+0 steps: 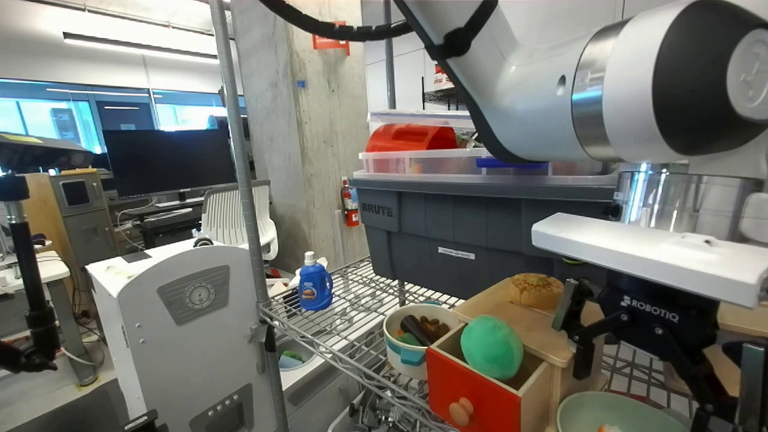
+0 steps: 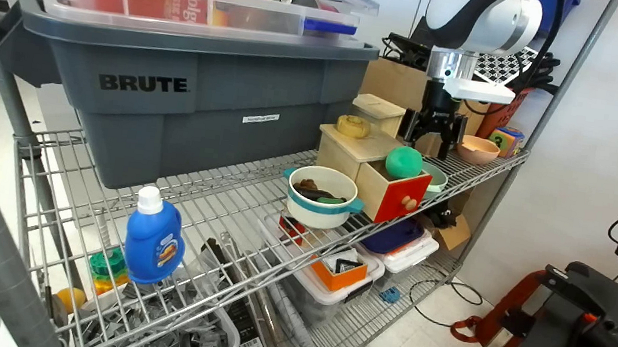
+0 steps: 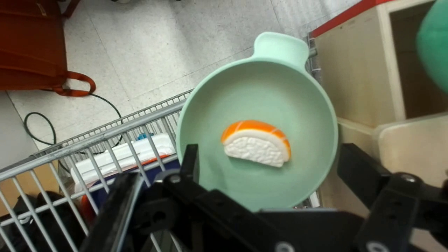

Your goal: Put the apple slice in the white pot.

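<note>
The apple slice (image 3: 257, 153), cream-white with an orange curved edge, lies inside a pale green bowl (image 3: 259, 87) in the wrist view. Just a sliver of the slice (image 1: 608, 428) shows at the bottom of an exterior view; elsewhere the bowl (image 2: 438, 177) hides it. My gripper (image 3: 270, 154) is above the bowl, its fingers wide apart with nothing between them; the slice lies beyond the fingertips, apart from them. On the far side of the wooden drawer box stands the white pot (image 2: 316, 215), with a teal band and handles, holding brown and green pieces.
Between bowl and pot, the wooden box (image 2: 358, 150) has its red-fronted drawer (image 1: 474, 387) pulled out. A green ball (image 1: 492, 347) sits in it; a yellow ring (image 2: 353, 126) rests on top. Behind stands a grey bin (image 2: 206, 109). A blue bottle (image 2: 152, 243) and peach bowl (image 2: 477, 150) share the wire shelf.
</note>
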